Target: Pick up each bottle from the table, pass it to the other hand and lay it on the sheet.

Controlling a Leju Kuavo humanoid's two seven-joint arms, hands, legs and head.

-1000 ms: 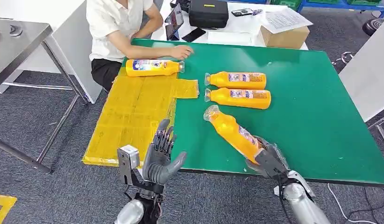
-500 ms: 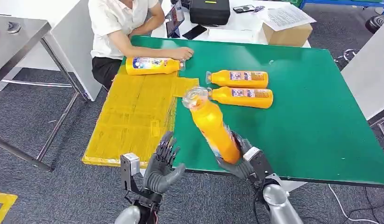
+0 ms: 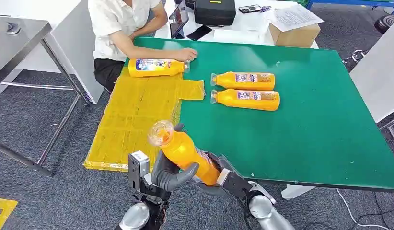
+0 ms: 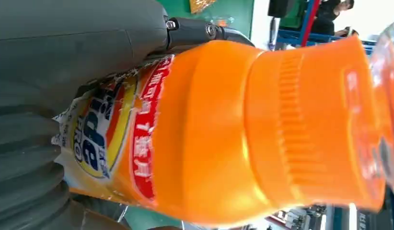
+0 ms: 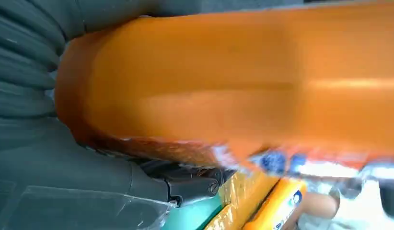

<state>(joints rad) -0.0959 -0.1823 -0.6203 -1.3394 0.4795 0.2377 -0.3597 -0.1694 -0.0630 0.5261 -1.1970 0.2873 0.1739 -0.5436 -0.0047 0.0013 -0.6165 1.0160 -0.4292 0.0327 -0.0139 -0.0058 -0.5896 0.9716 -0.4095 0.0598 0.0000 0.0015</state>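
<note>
An orange bottle is held tilted off the near edge of the green counter, its base gripped by the right hand while the left hand is wrapped round its middle. Its label is legible in the left wrist view, but not from the head. The yellow sheet overhangs the counter's left edge, with one bottle laid at its far end beside a person's hand; two bottles are left on open green.

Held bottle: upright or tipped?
Tipped. The bottle slants, clear cap end up toward the yellow sheet, base low in the right hand.
</note>
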